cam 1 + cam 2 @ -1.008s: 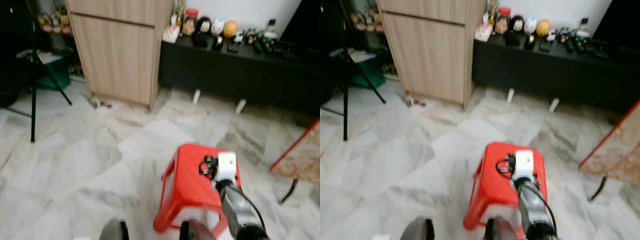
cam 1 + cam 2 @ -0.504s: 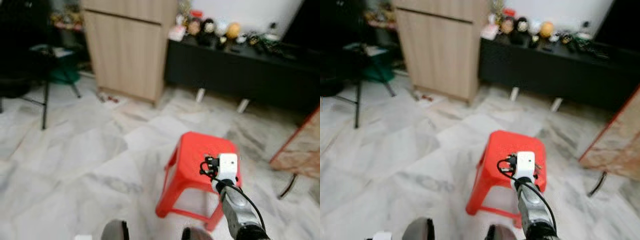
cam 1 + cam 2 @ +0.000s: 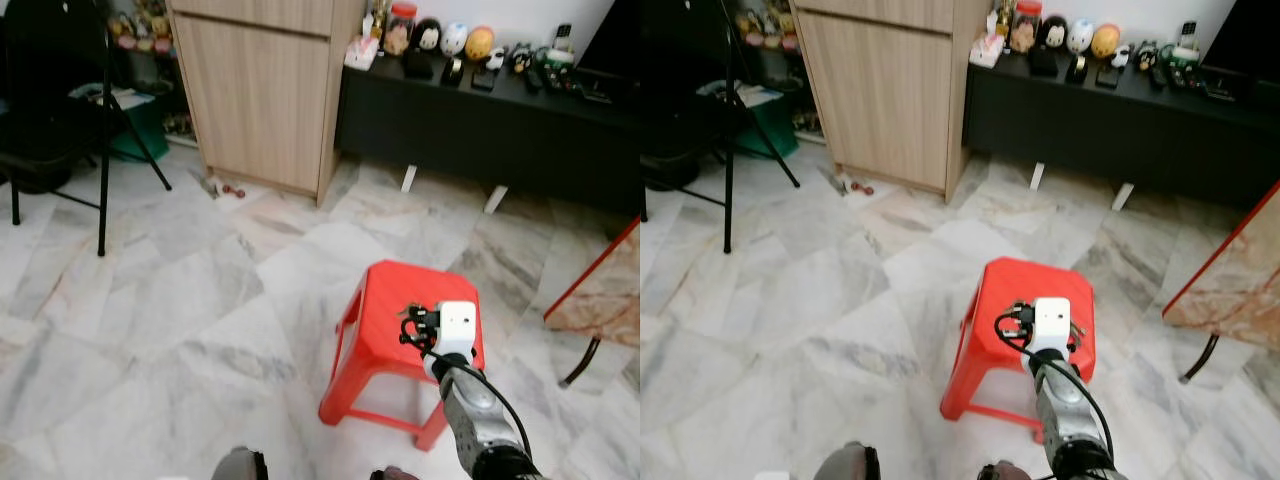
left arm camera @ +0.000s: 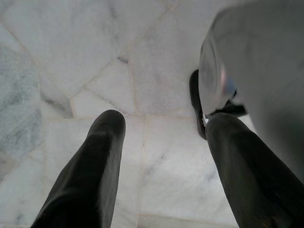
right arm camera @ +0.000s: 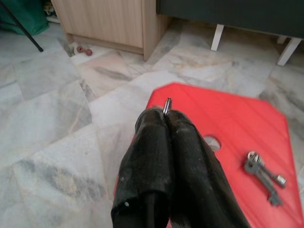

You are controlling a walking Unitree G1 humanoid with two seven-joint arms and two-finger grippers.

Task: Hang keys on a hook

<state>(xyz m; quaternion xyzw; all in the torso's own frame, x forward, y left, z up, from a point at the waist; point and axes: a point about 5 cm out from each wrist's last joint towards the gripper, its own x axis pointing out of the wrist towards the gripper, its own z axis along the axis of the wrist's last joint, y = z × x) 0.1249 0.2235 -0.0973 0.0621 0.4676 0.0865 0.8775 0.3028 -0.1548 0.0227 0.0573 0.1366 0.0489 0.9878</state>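
Not much is actually changed in the scene compared with a second ago. The whole head view is shifted and the blur is gone, so that's put down to the camera moving, not the things. The right pincer [image 5: 166,116] is still held out over the red plastic stool [image 3: 395,310], fingers pressed shut, with a small metal tip [image 5: 166,105] pinched between them. Whether that's a key can't be told. A bunch of keys [image 5: 261,173] is seen lying flat on the stool's seat, just beside its centre hole and clear of the pincer. The left pincer [image 4: 161,123] is hanging idle over the marble floor [image 3: 150,300], fingers spread apart and empty. So the grab probably needs checking, since keys are left on the seat. No hook can be spotted around the wooden cabinet [image 3: 265,90] or black TV bench [image 3: 480,120].
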